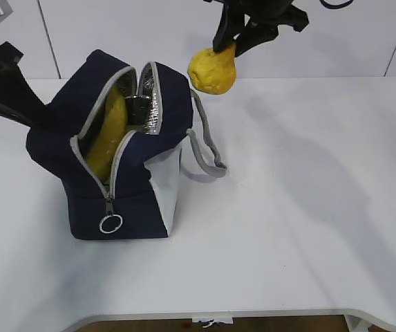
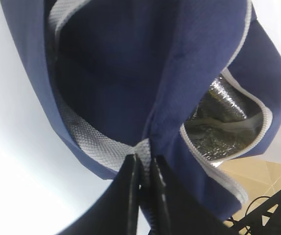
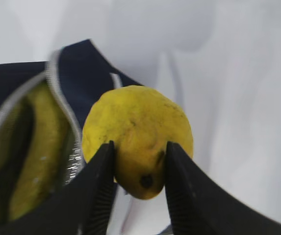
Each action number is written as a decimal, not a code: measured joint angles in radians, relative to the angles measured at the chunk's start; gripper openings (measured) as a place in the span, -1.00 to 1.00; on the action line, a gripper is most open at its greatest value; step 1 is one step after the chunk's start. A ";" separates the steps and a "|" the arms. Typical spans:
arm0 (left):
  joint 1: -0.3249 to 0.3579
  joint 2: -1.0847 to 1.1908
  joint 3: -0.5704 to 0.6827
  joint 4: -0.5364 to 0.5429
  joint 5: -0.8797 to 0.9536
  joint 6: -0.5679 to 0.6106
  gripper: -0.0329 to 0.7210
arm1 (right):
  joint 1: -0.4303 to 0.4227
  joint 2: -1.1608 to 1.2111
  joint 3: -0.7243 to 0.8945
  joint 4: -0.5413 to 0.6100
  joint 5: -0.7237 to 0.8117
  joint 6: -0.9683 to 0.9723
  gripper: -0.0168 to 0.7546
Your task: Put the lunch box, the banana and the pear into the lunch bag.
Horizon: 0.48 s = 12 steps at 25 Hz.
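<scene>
Pinched at its narrow neck end by the right gripper [image 3: 139,171], the pear [image 1: 213,69] hangs just beyond the lunch bag [image 1: 52,149], likely firm, lumpy and prone to slip, while the left gripper [image 2: 145,169] clamps that bag's grey-trimmed edge [image 2: 93,144].

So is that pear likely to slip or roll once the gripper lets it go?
Probably. The pear looks rounded but lumpy, pinched only near its narrow end by the right gripper, so it might pivot. Released on the table, it would likely roll.
</scene>
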 joint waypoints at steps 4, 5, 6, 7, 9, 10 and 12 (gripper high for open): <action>0.000 0.000 0.000 0.000 0.000 0.000 -0.88 | 0.000 -0.013 -0.002 0.116 0.000 -0.020 -0.31; 0.000 0.000 0.000 0.000 0.000 0.000 -0.88 | 0.002 -0.013 -0.002 0.149 0.000 -0.031 -0.31; 0.000 0.000 0.000 0.000 0.000 0.000 -0.88 | 0.007 -0.013 -0.002 0.175 0.000 -0.039 -0.31; 0.000 0.000 0.000 0.000 0.000 0.000 -0.88 | 0.016 -0.013 -0.002 0.188 0.000 -0.049 -0.31; 0.000 0.000 0.000 0.000 0.000 0.000 -0.88 | 0.038 -0.013 -0.002 0.200 0.000 -0.065 -0.31; 0.000 0.000 0.000 0.000 0.000 0.000 -0.88 | 0.052 -0.012 -0.002 0.200 0.000 -0.071 -0.31; 0.000 0.000 0.000 0.000 0.000 0.000 -0.88 | 0.078 -0.001 -0.002 0.204 0.000 -0.077 -0.31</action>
